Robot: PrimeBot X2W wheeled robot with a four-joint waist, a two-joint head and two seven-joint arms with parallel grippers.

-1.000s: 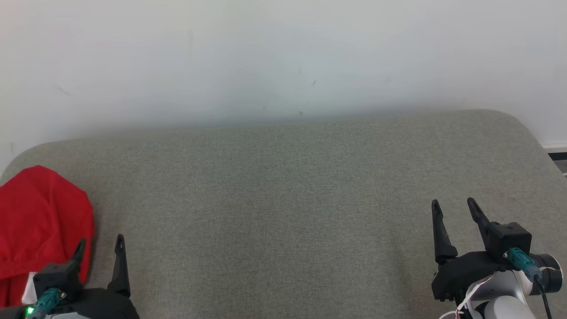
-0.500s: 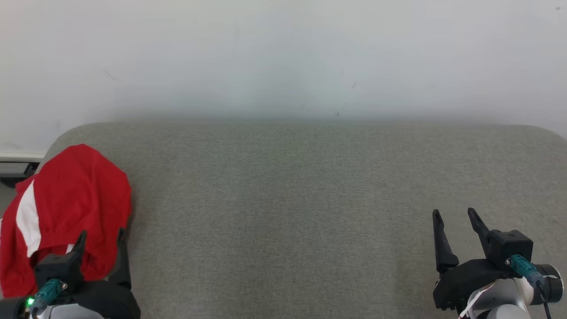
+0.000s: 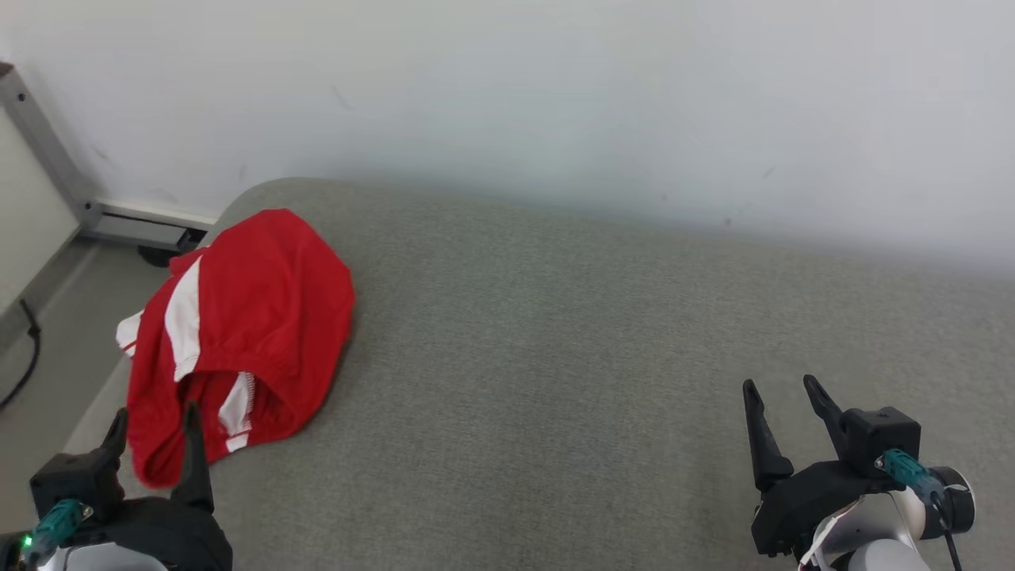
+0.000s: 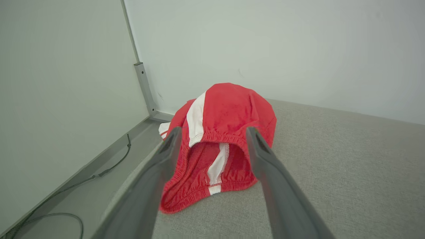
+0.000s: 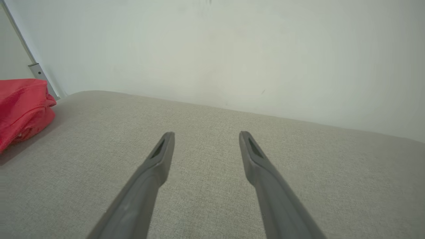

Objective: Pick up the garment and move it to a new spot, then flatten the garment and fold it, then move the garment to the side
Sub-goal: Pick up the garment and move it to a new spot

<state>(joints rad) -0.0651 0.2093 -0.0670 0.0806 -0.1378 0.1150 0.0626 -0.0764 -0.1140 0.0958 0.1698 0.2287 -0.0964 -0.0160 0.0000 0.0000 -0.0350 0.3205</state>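
While the garment (image 3: pixel 254 301) lies bunched at frame left, left gripper (image 3: pixel 155 428) hangs spread wide, empty, lined up for pickup; right gripper (image 3: pixel 781 412) spread, idle, lower right.

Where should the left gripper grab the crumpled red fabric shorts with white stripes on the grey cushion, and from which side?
Probably the gathered elastic waistband, whose raised rim gapes toward the open left gripper. Come from the robot's near side, one finger inside the opening, one over the top. The rest of the red shorts is a smooth mound on the grey cushion, offering no edge.
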